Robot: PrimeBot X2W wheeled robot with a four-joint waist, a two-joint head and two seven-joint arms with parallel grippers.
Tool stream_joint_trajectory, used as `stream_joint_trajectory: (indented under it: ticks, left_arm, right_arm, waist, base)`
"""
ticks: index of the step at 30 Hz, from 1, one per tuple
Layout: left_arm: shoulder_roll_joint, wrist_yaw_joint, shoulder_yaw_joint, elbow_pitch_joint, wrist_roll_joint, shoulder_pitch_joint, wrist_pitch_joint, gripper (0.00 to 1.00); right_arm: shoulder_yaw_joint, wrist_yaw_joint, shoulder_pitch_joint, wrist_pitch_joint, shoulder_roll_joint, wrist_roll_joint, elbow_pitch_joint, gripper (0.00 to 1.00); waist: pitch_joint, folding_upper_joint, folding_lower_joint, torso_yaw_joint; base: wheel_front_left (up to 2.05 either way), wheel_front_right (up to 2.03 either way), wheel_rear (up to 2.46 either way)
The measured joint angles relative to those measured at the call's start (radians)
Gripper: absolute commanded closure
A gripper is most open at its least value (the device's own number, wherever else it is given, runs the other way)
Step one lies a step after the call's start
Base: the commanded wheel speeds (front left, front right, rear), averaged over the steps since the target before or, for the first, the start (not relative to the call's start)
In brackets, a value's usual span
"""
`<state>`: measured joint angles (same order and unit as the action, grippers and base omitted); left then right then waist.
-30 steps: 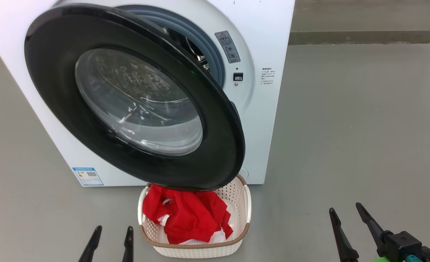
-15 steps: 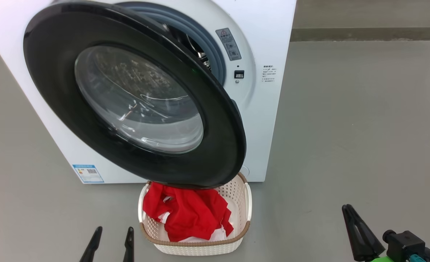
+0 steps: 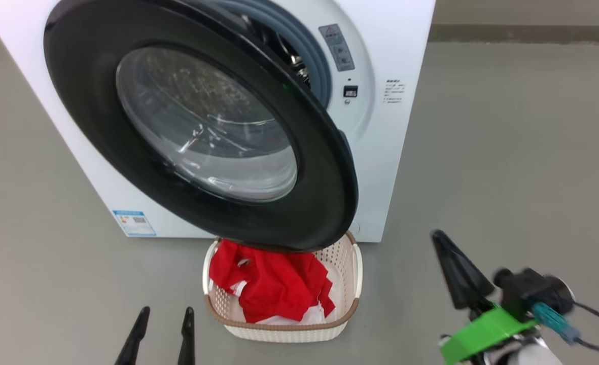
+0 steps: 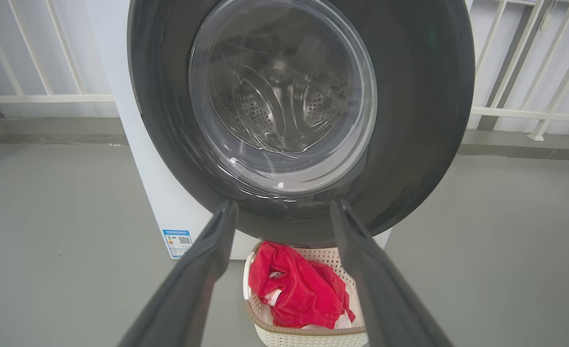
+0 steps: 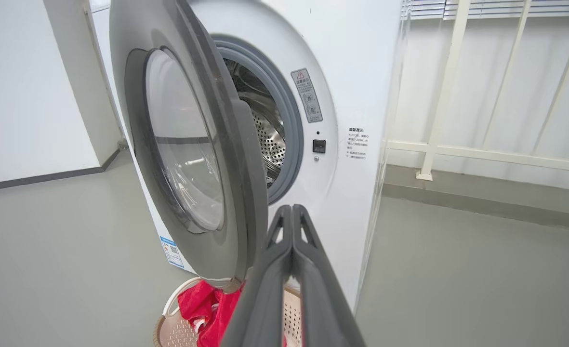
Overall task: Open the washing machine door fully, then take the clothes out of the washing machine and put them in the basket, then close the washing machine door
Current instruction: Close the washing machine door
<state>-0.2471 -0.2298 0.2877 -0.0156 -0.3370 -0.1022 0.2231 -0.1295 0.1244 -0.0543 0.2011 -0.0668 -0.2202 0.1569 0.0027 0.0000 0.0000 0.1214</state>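
Observation:
The washing machine (image 3: 395,45) is a white box with its black-rimmed round door (image 3: 203,121) swung partway open over the basket. Red clothes (image 3: 271,284) lie in the cream basket (image 3: 284,324) on the floor under the door's lower edge. My left gripper (image 3: 162,314) is open at the lower left, short of the basket. My right gripper (image 3: 438,238) is shut and empty, raised to the right of the basket, fingers pointing toward the door's free edge. In the right wrist view the shut right gripper (image 5: 291,209) points at the gap between the door (image 5: 188,144) and the steel drum (image 5: 265,130).
Grey floor (image 3: 507,152) spreads to the right of the machine. A white railing (image 5: 482,154) and low kerb run behind it. A white wall (image 5: 29,96) stands to the left in the right wrist view. A blue label (image 3: 134,223) marks the machine's lower front.
My right gripper has shut and risen up and to the left toward the door. The head camera has shifted slightly. The left gripper stays open.

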Motion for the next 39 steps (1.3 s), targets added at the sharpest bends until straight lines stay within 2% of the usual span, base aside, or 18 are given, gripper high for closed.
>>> stream_joint_trajectory:
  ticks: [7, 15, 25, 39]
  left_arm:
    - [0.021, 0.0, 0.01, 0.0, 0.002, 0.049, 0.009, 0.0]
    - [0.051, 0.001, 0.021, 0.011, 0.003, 0.106, 0.018, 0.0]
    - [0.079, 0.003, 0.019, 0.034, 0.019, 0.144, 0.027, 0.0]
    - [0.118, 0.047, -0.001, 0.032, 0.037, 0.172, 0.027, 0.0]
  right_arm:
    - [-0.181, 0.0, -0.167, -0.015, -0.047, -0.056, 0.026, 1.0]
    - [-0.299, 0.0, -0.344, -0.007, -0.08, -0.163, 0.14, 1.0]
    - [-0.345, 0.0, -0.486, 0.025, -0.121, -0.227, 0.233, 1.0]
    - [-0.361, 0.007, -0.603, 0.04, -0.149, -0.266, 0.307, 1.0]
  waist:
    - [0.05, 0.0, 0.0, 0.03]
    - [0.108, 0.0, 0.0, 0.079]
    - [0.166, 0.0, 0.0, 0.116]
    - [0.21, 0.0, 0.0, 0.128]
  base:
    - [0.0, 0.0, 0.0]
    - [0.0, 0.0, 0.0]
    - [0.0, 0.0, 0.0]
    - [0.0, 0.0, 0.0]
